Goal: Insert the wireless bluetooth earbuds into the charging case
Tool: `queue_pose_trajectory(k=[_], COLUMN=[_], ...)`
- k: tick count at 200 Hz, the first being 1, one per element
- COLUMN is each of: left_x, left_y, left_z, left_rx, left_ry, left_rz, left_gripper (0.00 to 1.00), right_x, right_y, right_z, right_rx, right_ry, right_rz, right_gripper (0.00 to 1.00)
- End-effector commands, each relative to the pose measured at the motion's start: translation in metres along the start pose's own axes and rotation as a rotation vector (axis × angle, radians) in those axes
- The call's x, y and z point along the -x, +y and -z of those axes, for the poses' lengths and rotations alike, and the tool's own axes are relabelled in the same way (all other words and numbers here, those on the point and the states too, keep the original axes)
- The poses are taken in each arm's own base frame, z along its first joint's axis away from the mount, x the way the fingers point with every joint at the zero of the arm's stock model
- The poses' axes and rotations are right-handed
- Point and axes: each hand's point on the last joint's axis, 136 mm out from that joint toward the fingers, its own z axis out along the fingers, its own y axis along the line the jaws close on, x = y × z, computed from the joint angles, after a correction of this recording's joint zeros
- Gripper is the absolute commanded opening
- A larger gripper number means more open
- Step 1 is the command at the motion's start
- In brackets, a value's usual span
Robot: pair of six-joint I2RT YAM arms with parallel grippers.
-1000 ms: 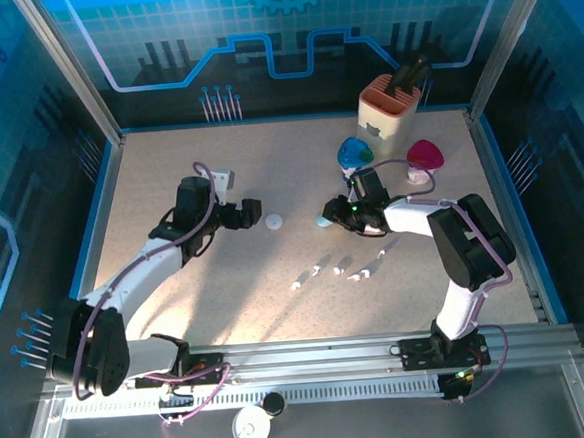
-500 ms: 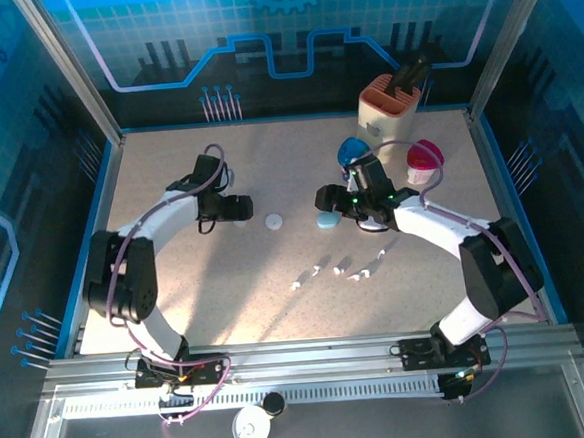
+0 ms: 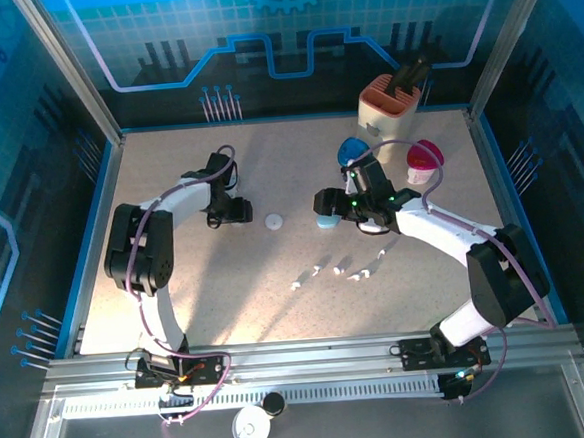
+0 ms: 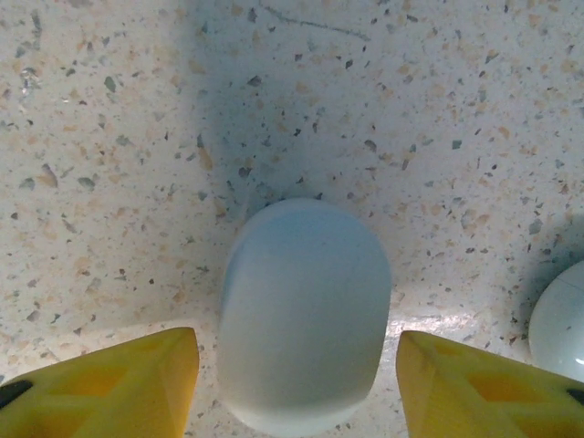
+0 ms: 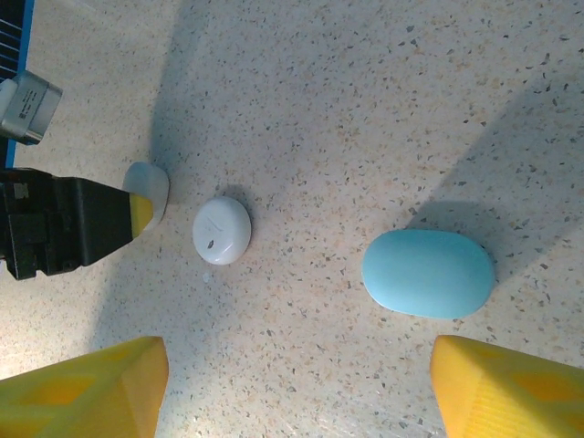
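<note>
Several tiny white earbuds (image 3: 340, 267) lie in a loose row on the speckled table, apart from both grippers. My left gripper (image 3: 241, 211) (image 4: 297, 370) stands open astride a pale pebble-shaped charging case (image 4: 304, 315). Its yellow fingers (image 4: 109, 388) flank the case with a thin gap on each side. A round white case (image 3: 274, 221) (image 5: 222, 230) lies just to the right of it. My right gripper (image 3: 321, 203) (image 5: 297, 388) is wide open over bare table. A light blue case (image 3: 325, 220) (image 5: 429, 272) lies closed just ahead of its right finger.
At the back right stand a blue case (image 3: 354, 153), a magenta case (image 3: 425, 155) and an orange-and-white holder (image 3: 389, 107). Blue walls and a metal frame ring the table (image 3: 177, 287).
My left arm has folded in and its jaws have narrowed around the pale case. My right gripper has risen and its jaws have widened, with the light blue case on the table.
</note>
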Motion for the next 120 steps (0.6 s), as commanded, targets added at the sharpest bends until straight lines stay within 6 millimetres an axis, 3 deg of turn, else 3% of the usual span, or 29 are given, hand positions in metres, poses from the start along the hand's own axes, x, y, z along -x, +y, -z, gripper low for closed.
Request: queue_pose_trajectory(k=[1,29,66,120], left_x=[0.000,-0.001,0.002,0.012], left_y=[-0.003,-0.003,-0.007,-0.045], left_z=[-0.004,-0.005,0.004,0.061], left_rx=[-0.028,-0.029,-0.051,-0.249], left_ry=[0.031,0.035,-0.015,-0.285], left_rz=[-0.002,-0.012,-0.068,-0.386], left_gripper=[0.56,0.44,0.36,0.37], right_x=[0.007,0.006,0.008,0.009], right_y=[0.015,0.018,0.028,0.052], right_z=[0.007,0.008,0.019,0.044], right_rx=[0.033,0.045,0.076,0.126], right_ry=[-0.013,-0.008,-0.010,0.049], right_rz=[0.030,0.027,0.037,0.091], right_gripper=[0.75,0.75,0.75,0.75])
